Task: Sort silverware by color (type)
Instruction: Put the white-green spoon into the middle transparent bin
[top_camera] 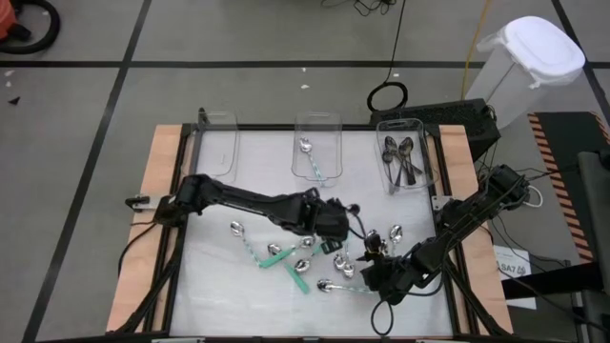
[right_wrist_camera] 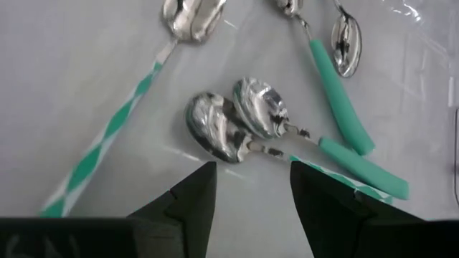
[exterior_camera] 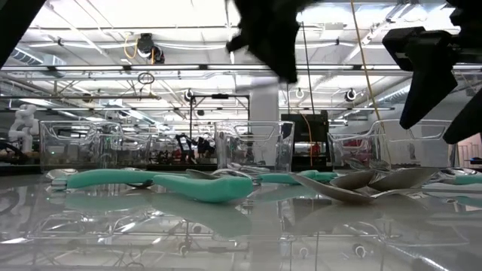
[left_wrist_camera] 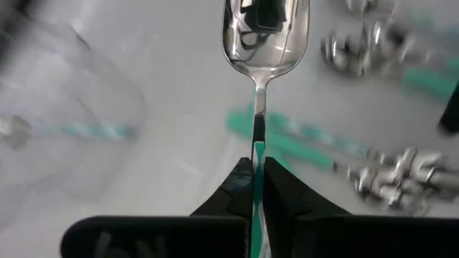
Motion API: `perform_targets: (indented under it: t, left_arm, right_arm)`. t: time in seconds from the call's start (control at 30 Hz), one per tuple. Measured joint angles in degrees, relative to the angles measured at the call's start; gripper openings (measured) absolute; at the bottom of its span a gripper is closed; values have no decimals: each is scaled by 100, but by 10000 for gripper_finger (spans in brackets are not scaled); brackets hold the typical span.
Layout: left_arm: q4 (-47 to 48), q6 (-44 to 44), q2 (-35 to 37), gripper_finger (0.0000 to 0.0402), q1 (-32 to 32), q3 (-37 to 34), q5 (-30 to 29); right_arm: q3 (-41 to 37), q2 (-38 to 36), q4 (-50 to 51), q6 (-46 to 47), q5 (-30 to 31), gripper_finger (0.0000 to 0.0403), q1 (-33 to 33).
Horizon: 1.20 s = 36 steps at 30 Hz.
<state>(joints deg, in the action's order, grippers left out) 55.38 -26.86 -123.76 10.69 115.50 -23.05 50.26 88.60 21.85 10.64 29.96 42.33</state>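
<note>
**Striped spoon gripped as sorting goes on**

A spoon with a silver bowl and a teal-and-white striped handle (left_wrist_camera: 257,107) is held in the left gripper (left_wrist_camera: 257,188), whose fingers are pressed against the handle from both sides. In the left wrist view the spoon's long axis is seen running straight out from the fingers, bowl foremost. In the high view the left gripper (top_camera: 332,221) is placed over the middle of the table (top_camera: 219,276), above the scattered pile of spoons.

The middle bin (top_camera: 317,145) at the far edge, where a striped-handled spoon (top_camera: 310,157) already lies, is judged to be this spoon's destination. It lies ahead of the left gripper, toward the far side of the table and near its own line, so the left arm is the nearer one for the delivery. The dark spoons (top_camera: 400,157) are gathered in the right-hand bin (top_camera: 424,152); the left-hand bin (top_camera: 217,143) appears to hold nothing.

The right gripper (right_wrist_camera: 251,188) is held low over the near right part of the table with its fingers spread. Two silver spoon bowls (right_wrist_camera: 240,122) lie side by side just ahead of it, their handles angled away to one side, among plain teal-handled spoons (right_wrist_camera: 337,107). A turn of the wrist is probably called for before a handle is taken.
</note>
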Motion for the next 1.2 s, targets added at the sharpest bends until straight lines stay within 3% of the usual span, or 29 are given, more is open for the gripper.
perform_targets:
  t: [0.2,0.47,0.63,1.07,1.2]
  left_arm:
    - [469,609,17,15,-45,1076,-520]
    - [719,1037,20,18,-241,1735,-1204]
    - [900,1040,20,18,-588,1809,-1524]
    - [746,1123,20,19,-1696,1801,-1298]
    - [314,1014,23,19,-1847,1458,-1292]
  right_arm:
    - [0,-2,162,-291,0,173,0]
    - [0,-134,306,-535,6,173,-52]
    - [0,-337,346,-537,21,173,-63]
    - [0,-712,988,244,-12,173,-48]
    - [0,-745,1134,489,-9,173,72]
